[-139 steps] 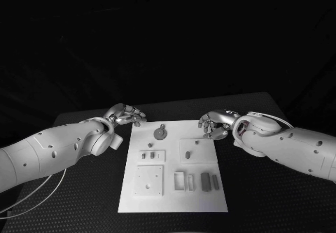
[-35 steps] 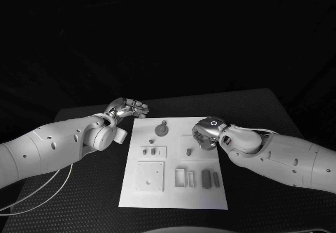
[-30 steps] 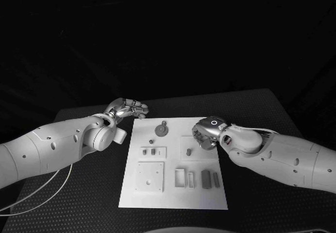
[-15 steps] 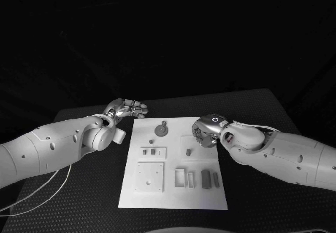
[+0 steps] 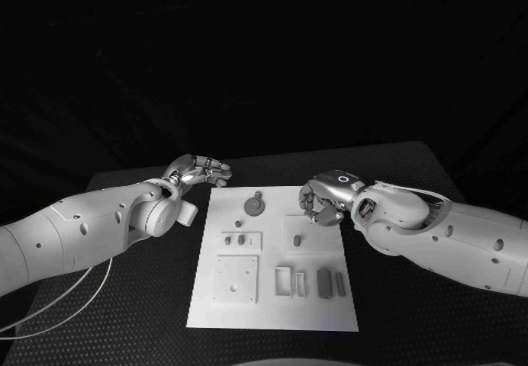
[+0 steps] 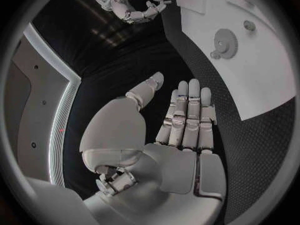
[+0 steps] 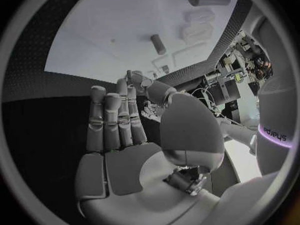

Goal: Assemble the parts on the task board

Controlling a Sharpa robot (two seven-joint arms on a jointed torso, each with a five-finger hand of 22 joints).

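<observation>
While hovering over the far right corner of the task board [image 5: 275, 259], right hand [image 5: 321, 204] closed, holding a small peg between thumb and fingertips; left hand [image 5: 199, 171] open, fingers straight, above the black table [image 5: 132, 305] beside the board's far left corner; other parts [image 5: 255, 204] lying on the board, untouched

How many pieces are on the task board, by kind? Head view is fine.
Gear: 1
Small pegs: 4
Dark bars: 2
Pale frames: 2
Total: 9, as far as the head view shows
</observation>
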